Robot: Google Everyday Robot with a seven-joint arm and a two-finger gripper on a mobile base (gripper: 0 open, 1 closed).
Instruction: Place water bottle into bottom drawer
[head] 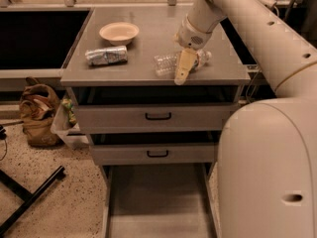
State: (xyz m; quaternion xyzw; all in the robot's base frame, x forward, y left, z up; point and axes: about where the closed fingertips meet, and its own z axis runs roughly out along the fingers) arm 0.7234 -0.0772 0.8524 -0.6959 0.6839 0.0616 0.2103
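The water bottle (168,62) lies on its side on the grey cabinet top (143,68), near the front right, its cap end pointing right. My gripper (182,69) hangs over the bottle's middle, its tan fingers (184,66) pointing down toward the front edge and covering part of the bottle. The bottom drawer (157,202) is pulled out below, a long flat grey tray with thin side rails.
A silvery foil packet (106,55) and a pale bowl (119,32) sit on the cabinet top to the left. Two shallower drawers with black handles (158,116) are above the open one. A brown bag (38,114) lies on the floor at the left. My white arm fills the right side.
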